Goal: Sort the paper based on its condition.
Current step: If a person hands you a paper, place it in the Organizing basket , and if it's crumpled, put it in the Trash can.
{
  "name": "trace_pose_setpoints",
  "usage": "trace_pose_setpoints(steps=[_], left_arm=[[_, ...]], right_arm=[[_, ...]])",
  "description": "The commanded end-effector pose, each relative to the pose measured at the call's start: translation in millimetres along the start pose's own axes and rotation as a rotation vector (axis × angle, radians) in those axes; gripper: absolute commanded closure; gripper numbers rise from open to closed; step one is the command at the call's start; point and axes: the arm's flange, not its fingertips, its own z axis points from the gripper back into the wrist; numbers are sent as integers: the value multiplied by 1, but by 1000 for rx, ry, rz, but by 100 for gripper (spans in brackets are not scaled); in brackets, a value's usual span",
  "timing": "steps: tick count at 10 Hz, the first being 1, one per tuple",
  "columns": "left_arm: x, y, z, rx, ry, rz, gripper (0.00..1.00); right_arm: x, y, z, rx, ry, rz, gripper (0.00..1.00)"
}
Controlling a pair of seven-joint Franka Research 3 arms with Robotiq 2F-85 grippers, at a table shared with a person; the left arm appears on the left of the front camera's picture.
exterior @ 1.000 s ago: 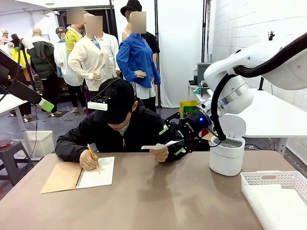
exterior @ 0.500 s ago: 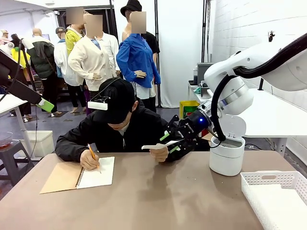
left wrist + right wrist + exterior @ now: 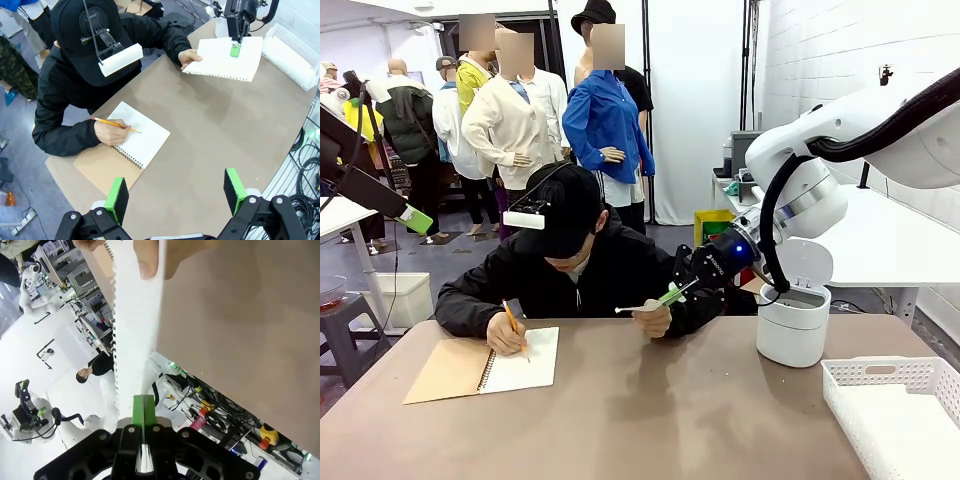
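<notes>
Right gripper (image 3: 672, 293), at frame centre in the front view, has its pads pressed together on the smooth paper sheet (image 3: 225, 59); the person's hand (image 3: 653, 318) holds the opposite edge above the table (image 3: 670, 420). Left gripper (image 3: 176, 192) hangs with fingers spread, holding nothing

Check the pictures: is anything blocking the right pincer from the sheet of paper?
No. The right pincer is already shut on the sheet. The person's hand holds the opposite edge, so the sheet is not yet free.
</notes>
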Motion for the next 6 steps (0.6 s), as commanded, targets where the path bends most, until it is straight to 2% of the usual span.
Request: trace_pose_setpoints(steps=[1,3,6], left_arm=[[0,1,1,-1,-4,5,0],[0,1,1,-1,-4,5,0],[0,1,1,-1,-4,5,0]], right_arm=[[2,5,-2,-10,12,45,100],[-2,10,-3,-9,25,87,100],[-19,21,5,-62,-17,210,100]])
